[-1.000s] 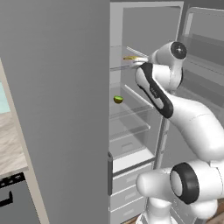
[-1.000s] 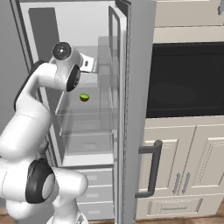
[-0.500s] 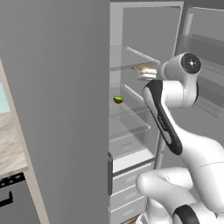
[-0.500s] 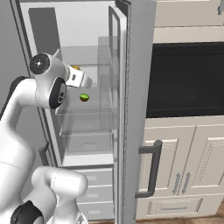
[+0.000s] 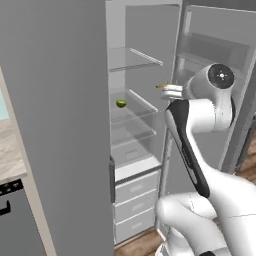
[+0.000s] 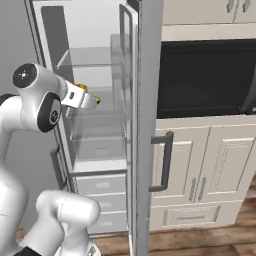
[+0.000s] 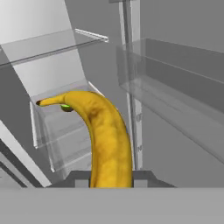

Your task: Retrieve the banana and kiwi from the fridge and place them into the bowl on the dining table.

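Note:
My gripper (image 7: 111, 178) is shut on the yellow banana (image 7: 107, 140), which curves up and away from the fingers (image 7: 78, 177) in the hand view. From the left base view the gripper (image 5: 167, 90) hangs just outside the open fridge (image 5: 145, 40), at middle-shelf height, with the banana tip (image 5: 161, 86) poking toward the shelves. The kiwi (image 5: 121, 103) lies on a glass shelf inside, to the left of the gripper. In the right base view the banana (image 6: 81, 88) shows above the hand, and the kiwi (image 6: 98, 101) shows past its end. The kiwi (image 7: 66, 107) peeks out behind the banana's tip.
The open fridge door (image 6: 145, 125) with clear door bins stands right beside the hand. White drawers (image 5: 132, 192) fill the fridge's lower part. A black oven (image 6: 205, 80) and cream cabinets (image 6: 200, 175) lie right of the door. A counter edge (image 5: 10, 150) sits far left.
The arm has drawn back from the shelf with the banana still in its grip. Both base views have shifted, so the base has moved. The kiwi stays on its shelf.

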Available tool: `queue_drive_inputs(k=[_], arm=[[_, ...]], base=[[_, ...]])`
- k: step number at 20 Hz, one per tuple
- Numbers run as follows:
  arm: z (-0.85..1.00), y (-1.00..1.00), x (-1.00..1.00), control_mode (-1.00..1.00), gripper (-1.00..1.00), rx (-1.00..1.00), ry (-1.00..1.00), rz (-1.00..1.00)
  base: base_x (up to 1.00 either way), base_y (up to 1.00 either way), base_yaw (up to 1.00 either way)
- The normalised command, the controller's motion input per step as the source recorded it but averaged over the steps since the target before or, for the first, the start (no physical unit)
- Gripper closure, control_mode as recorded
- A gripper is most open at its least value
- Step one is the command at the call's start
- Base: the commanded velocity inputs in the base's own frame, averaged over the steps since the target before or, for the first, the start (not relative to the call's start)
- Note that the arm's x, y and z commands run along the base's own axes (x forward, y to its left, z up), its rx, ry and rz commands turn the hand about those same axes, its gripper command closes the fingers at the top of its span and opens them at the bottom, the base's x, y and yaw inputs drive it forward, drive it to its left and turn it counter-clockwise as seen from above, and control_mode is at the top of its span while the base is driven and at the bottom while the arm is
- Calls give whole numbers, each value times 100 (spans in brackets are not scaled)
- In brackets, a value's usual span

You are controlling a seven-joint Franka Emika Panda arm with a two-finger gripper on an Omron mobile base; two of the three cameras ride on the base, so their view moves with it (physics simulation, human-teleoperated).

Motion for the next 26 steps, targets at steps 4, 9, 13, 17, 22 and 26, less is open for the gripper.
queue_drive_inputs(k=[4,9,13,17,22,26], arm=[[0,0,0,100,100,0,0,0],[0,0,0,100,100,0,0,0],[0,0,0,100,100,0,0,0],[0,0,0,100,100,0,0,0],[0,0,0,100,100,0,0,0],[0,0,0,100,100,0,0,0]], base=[[-100,0,-17],[-100,0,-18],[-100,14,-19],[-100,32,-20],[-100,40,-21],[-100,30,-24]])
